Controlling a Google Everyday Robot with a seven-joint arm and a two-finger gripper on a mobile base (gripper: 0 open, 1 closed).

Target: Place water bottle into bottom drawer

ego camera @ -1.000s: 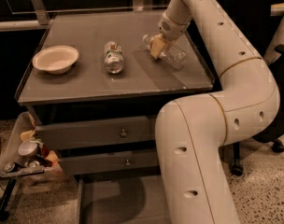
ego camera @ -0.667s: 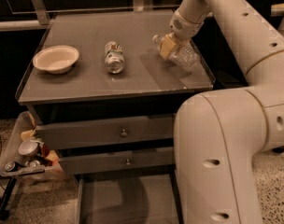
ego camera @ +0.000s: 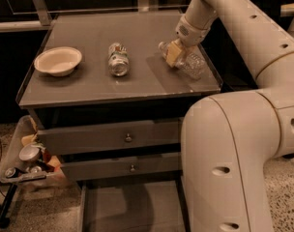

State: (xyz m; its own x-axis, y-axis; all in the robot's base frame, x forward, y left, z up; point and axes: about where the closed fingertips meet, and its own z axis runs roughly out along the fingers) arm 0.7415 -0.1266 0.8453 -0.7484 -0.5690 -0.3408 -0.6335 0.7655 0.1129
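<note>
In the camera view, the water bottle [ego camera: 191,64] is laid near the tabletop's [ego camera: 89,88] 3 o'clock edge, cap at 10 o'clock, base at 4 o'clock, and is clasped near the neck by the gripper [ego camera: 174,53]. The bottom drawer [ego camera: 132,207] is seen open at 6 o'clock, above a speckled floor [ego camera: 282,197]

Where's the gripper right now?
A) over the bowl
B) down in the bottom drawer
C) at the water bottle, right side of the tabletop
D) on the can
C: the gripper is at the water bottle near the tabletop's right edge. The can and bowl lie apart from it, and the bottom drawer stands open below.
</note>
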